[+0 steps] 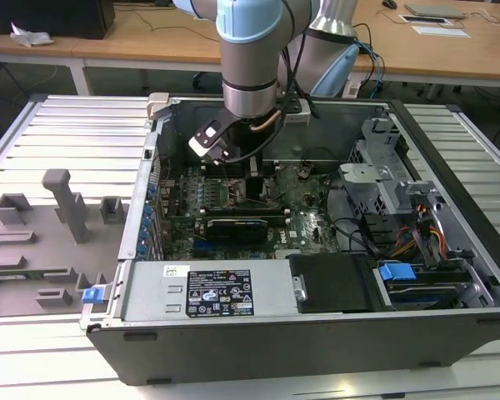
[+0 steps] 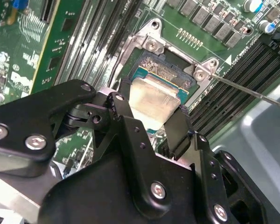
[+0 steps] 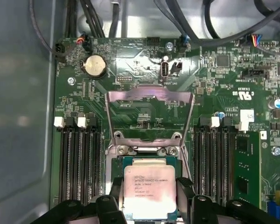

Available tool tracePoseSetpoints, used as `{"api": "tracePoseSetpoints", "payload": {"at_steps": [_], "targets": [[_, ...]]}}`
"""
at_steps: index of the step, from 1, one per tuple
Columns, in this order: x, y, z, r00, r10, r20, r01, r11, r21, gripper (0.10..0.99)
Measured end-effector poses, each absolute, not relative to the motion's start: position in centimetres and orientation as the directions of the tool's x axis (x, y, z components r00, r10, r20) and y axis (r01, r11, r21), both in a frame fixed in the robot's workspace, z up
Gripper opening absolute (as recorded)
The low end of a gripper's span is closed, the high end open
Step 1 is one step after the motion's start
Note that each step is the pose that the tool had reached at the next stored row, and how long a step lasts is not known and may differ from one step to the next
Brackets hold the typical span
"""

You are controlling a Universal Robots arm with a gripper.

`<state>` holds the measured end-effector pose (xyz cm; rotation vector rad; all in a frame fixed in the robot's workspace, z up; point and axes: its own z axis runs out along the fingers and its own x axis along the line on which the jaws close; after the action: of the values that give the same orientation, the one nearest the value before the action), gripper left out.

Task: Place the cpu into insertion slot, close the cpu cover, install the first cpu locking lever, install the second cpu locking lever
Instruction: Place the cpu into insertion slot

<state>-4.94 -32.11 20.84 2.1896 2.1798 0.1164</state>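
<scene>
The cpu, a flat square chip with a pale metal top, is held just above the insertion slot, whose metal rim is ringed by green board. My gripper has one black finger against each of two opposite sides of the chip, so it is shut on it. The cpu cover, a thin silvery frame with a window, stands swung up behind the socket. A thin wire locking lever sticks out from the socket's corner. In the exterior view the gripper reaches down into the open computer case.
Memory slots flank the socket on both sides. A long black card lies across the board nearer the exterior camera. Cables and a drive cage fill the exterior view's right; a grey fixture tray sits outside the case at its left.
</scene>
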Motion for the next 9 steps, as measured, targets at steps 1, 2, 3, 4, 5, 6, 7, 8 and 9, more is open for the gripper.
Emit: {"api": "tracePoseSetpoints", "payload": {"at_steps": [1,2,3,4,5,6,7,8,9], "targets": [[-5.03,-32.1,20.71,0.013,1.0,0.018,0.996,-0.014,0.088,0.541],[-5.12,-32.06,20.57,0.02,1.0,0.018,0.996,-0.022,0.088,0.541],[-5.15,-32.04,20.51,0.023,1.0,0.018,0.996,-0.024,0.088,0.541],[-5.17,-32.02,20.46,0.025,1.0,0.018,0.996,-0.026,0.088,0.541],[-5.2,-31.98,20.38,0.027,0.999,0.018,0.996,-0.028,0.088,0.541],[-5.22,-31.95,20.3,0.029,0.999,0.018,0.996,-0.031,0.088,0.541],[-5.25,-31.92,20.24,0.031,0.999,0.018,0.996,-0.032,0.088,0.541],[-5.29,-31.88,20.17,0.033,0.999,0.018,0.995,-0.034,0.088,0.541],[-5.32,-31.85,20.11,0.035,0.999,0.018,0.995,-0.036,0.088,0.541]]}}
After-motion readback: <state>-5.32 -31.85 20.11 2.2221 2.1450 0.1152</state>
